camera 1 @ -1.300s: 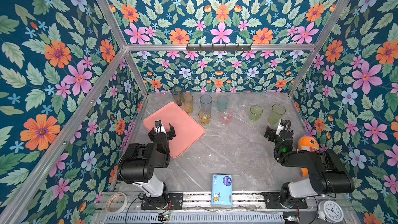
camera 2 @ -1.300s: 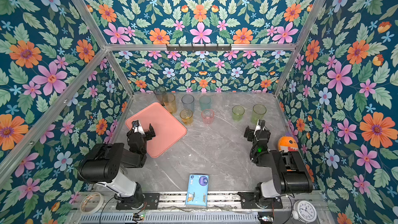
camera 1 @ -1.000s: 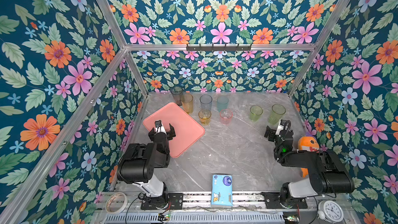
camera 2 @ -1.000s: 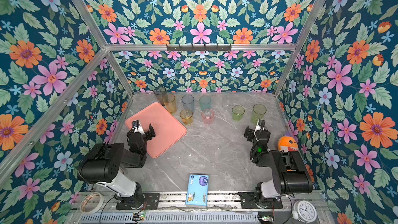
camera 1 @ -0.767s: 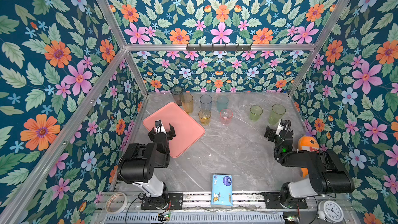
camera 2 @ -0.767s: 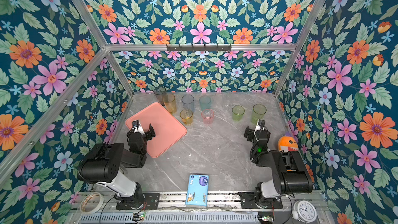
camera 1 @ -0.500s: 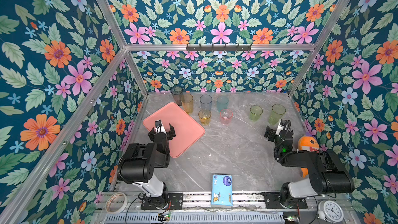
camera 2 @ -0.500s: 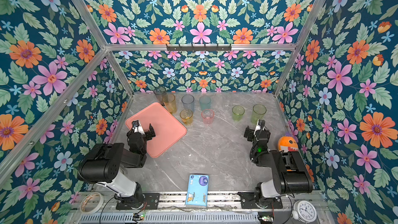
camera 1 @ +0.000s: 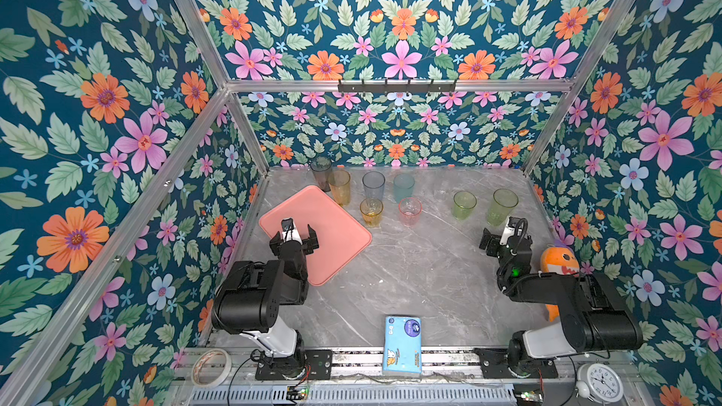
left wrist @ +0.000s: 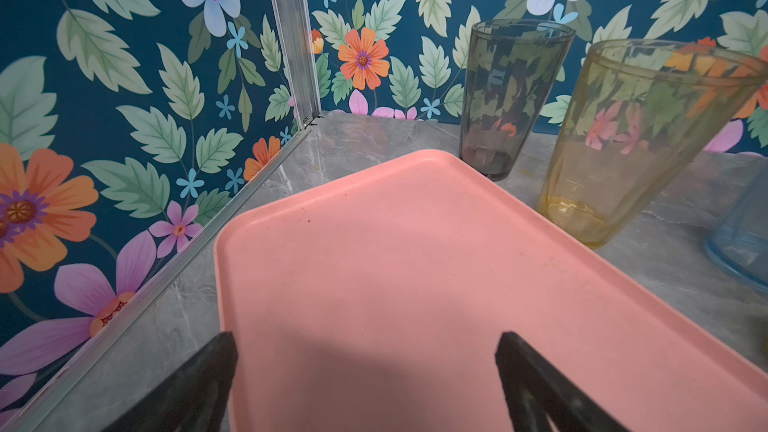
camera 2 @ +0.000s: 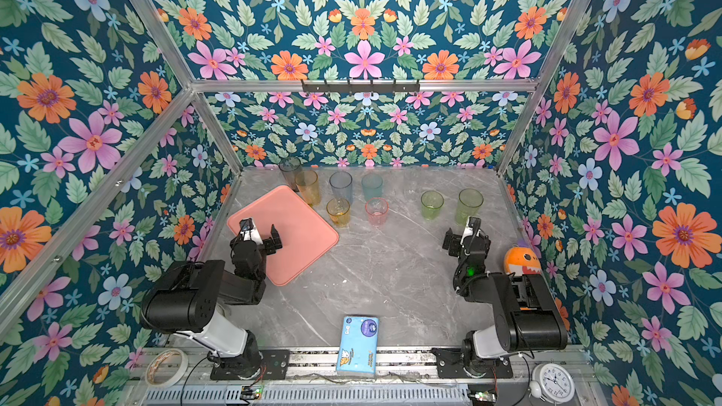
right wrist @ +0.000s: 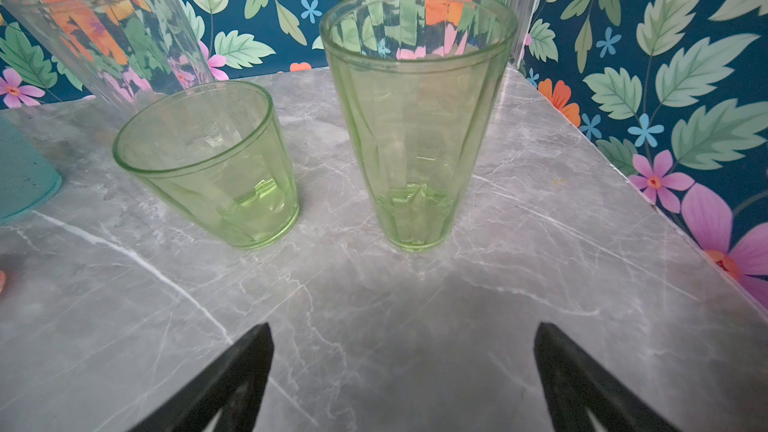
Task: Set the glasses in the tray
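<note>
All glasses [camera 1: 373, 186] are recorded upright on the desk [camera 1: 414, 267], none in the bare tray [camera 1: 336, 240]; left and right jaws are spread wide and empty; the tall green glass [right wrist: 415, 126], judged light, rigid and slick, is best taken mid-wall.

Upright tinted glasses [camera 1: 373, 186], beside salmon tray [camera 1: 339, 237]
</note>
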Robot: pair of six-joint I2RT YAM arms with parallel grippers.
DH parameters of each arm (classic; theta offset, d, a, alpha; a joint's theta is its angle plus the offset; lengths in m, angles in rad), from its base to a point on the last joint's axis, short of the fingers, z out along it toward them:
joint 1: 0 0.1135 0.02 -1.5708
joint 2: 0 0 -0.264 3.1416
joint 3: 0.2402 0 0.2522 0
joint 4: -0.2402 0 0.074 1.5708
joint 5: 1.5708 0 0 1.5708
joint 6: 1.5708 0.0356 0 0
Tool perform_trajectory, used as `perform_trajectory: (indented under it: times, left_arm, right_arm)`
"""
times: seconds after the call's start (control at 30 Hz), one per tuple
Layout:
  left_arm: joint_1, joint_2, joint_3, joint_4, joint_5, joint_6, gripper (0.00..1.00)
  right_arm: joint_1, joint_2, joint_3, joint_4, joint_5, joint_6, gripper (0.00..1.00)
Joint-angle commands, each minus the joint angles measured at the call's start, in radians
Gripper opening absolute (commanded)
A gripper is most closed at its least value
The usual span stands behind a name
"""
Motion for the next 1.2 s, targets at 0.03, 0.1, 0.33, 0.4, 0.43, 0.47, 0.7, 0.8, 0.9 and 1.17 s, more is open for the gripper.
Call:
perform_trajectory:
  times: [0.03,0.1,0.33,0.4,0.43,0.47,0.7,0.8,0.9,1.17]
  left_arm:
    - [-0.028,-0.064,0.006,-0.028,-0.055,0.025,1.0]
    - [-0.038,-0.109,0.011,-0.072,-0.081,0.028,1.0]
    - [-0.125,-0.272,0.018,-0.181,-0.186,0.056,1.0]
    - [-0.158,-0.316,0.034,-0.234,-0.18,0.033,1.0]
    - [-0.181,-0.331,0.052,-0.274,-0.173,0.018,1.0]
    - [-0.209,-0.343,0.07,-0.317,-0.169,0.003,1.0]
    - [-0.454,-0.393,0.209,-0.647,-0.162,-0.071,1.0]
    - [-0.495,-0.397,0.307,-0.869,-0.148,-0.138,1.0]
    - [-0.498,-0.386,0.399,-1.077,-0.089,-0.219,1.0]
    - [-0.498,-0.372,0.485,-1.419,0.066,-0.33,1.0]
  right_arm:
    - [0.001,-0.038,-0.028,0.063,0.017,0.006,0.99]
    - [0.001,-0.088,-0.033,0.027,0.025,0.009,0.99]
    - [0.0,-0.384,0.019,-0.356,0.05,0.028,0.99]
    - [0.001,-0.465,0.03,-0.434,0.034,0.056,0.99]
    - [0.0,-0.507,0.038,-0.476,0.016,0.073,0.99]
    - [0.0,-0.538,0.048,-0.512,0.0,0.094,0.99]
    - [0.0,-0.713,0.162,-0.788,-0.229,0.38,0.99]
    - [0.001,-0.744,0.165,-0.762,-0.46,0.465,0.99]
    - [0.0,-0.76,0.15,-0.72,-0.571,0.528,0.99]
    - [0.054,-0.753,0.152,-0.717,-0.729,0.579,0.99]
